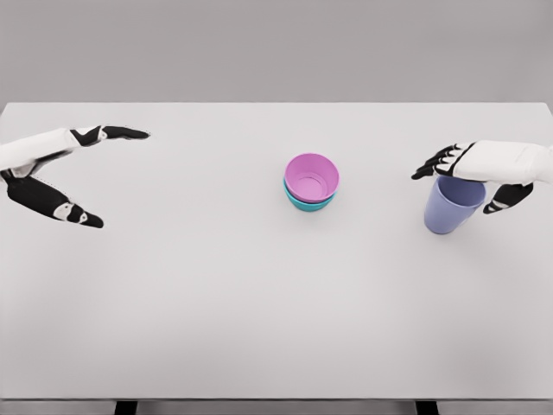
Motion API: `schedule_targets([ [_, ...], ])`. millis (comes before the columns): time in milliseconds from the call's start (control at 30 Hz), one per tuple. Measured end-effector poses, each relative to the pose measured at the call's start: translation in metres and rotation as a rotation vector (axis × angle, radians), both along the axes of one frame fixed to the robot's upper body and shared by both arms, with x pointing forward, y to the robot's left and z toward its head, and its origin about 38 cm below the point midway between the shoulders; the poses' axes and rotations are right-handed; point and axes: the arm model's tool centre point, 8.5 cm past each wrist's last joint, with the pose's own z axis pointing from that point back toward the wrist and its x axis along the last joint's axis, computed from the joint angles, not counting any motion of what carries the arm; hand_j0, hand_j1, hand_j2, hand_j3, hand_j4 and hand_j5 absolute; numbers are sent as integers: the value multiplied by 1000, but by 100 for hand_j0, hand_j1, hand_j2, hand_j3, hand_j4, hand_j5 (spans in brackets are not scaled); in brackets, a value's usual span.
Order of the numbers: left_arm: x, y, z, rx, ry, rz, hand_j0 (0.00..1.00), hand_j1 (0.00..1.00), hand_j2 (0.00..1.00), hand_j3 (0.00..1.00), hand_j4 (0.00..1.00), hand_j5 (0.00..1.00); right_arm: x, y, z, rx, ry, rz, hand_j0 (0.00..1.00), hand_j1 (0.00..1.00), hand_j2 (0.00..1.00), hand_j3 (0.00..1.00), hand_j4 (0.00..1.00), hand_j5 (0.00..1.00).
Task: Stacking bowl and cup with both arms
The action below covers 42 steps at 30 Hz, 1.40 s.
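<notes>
A pink bowl (312, 177) sits nested in a teal bowl (304, 203) at the middle of the white table (259, 303). To the right stands a lavender cup (449, 210), upright and slightly tilted. My right hand (471, 177) hovers over the cup's rim, its fingers (436, 162) spread above the far side and the thumb on the near right side; I cannot tell if it touches the cup. My left hand (104, 177) is far to the left, open, fingers (121, 133) and thumb wide apart, holding nothing.
The table's far edge runs across the top against a grey wall. Its near edge is at the bottom, with dark legs showing below.
</notes>
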Motion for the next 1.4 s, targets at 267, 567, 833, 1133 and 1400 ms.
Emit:
schedule_targets([
  [267, 0, 28, -55, -73, 147, 118, 100, 100, 100, 100, 100, 100, 5, -2, -10, -13, 14, -17, 100, 100, 100, 100, 100, 100],
  [567, 5, 26, -67, -113, 162, 137, 100, 100, 100, 100, 100, 100, 6, -2, -13, -16, 17, -21, 82, 82, 82, 82, 82, 82],
  [833, 6, 22, -69, -127, 162, 132, 100, 100, 100, 100, 100, 100, 10, -1, -5, -16, -2, -18, 74, 74, 74, 74, 74, 74],
  [1133, 7, 19, -70, -133, 162, 128, 100, 100, 100, 100, 100, 100, 25, 29, 13, 35, -59, 32, 69, 69, 69, 69, 69, 69],
  [1400, 7, 18, -71, -137, 163, 126, 100, 100, 100, 100, 100, 100, 39, 73, 26, 111, -105, 106, 69, 69, 69, 69, 69, 69],
])
